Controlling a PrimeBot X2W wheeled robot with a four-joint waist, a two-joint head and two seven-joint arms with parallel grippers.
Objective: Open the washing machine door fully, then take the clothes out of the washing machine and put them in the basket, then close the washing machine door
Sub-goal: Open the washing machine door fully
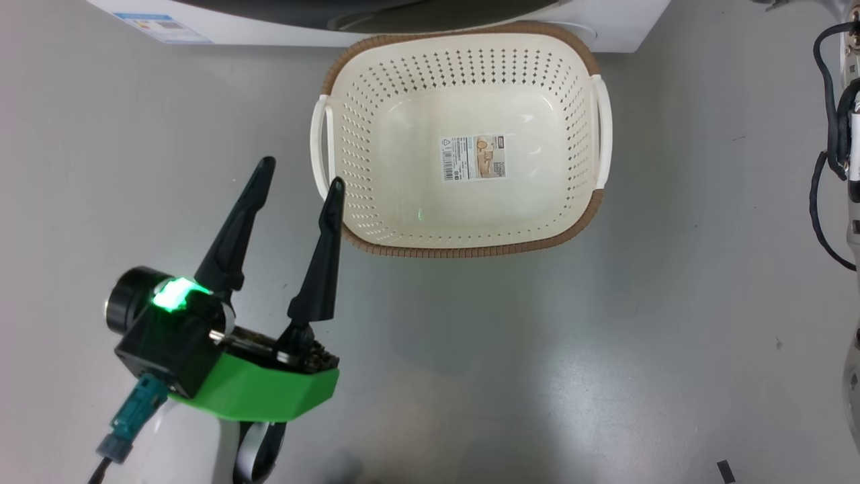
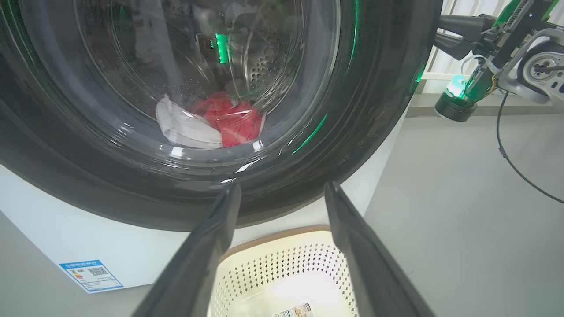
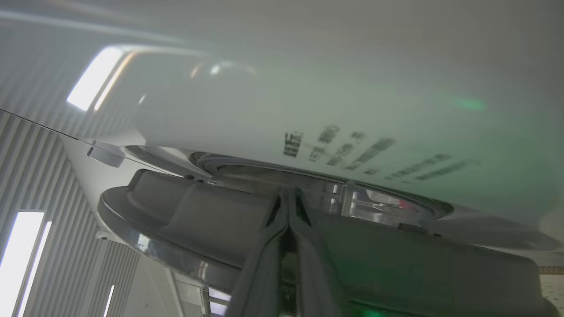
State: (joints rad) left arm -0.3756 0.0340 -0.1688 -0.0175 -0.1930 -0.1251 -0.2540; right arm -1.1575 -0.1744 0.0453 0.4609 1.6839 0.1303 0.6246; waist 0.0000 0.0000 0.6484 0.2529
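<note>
- The basket (image 1: 470, 252) stands on the grey floor (image 1: 605, 376), just ahead and to the right of the left end effector (image 1: 302, 176). In the head view one fingertip overlaps the basket's near-left corner; I cannot tell whether it touches.
- The left end effector is spread wide, with nothing between its fingers.
- In the left wrist view the washing machine door (image 2: 379, 110) fills the space ahead of and above those fingers. The clothes (image 2: 229, 121) lie behind the glass, low in the drum (image 2: 264, 66). The basket mouth is ahead and to the right of the fingers.
- The right end effector (image 3: 288, 200) has its fingers pressed together and holds nothing. Its tips sit at the seam where the door's dark rim meets the white front of the washing machine (image 3: 308, 101). I cannot tell whether the door is latched.
- The left arm is held low. Its fingers point forward at the machine and a green light glows on the wrist housing.
- The basket is cream perforated plastic, a rounded rectangle with a brown woven-look rim and two side handles. It is empty, with a sticker (image 1: 472, 156) on its bottom.
- The door has a glossy black rim and bulging clear glass. The clothes are crumpled red and white fabric.
- A small blue label (image 2: 90, 275) is on the machine's lower front.
</note>
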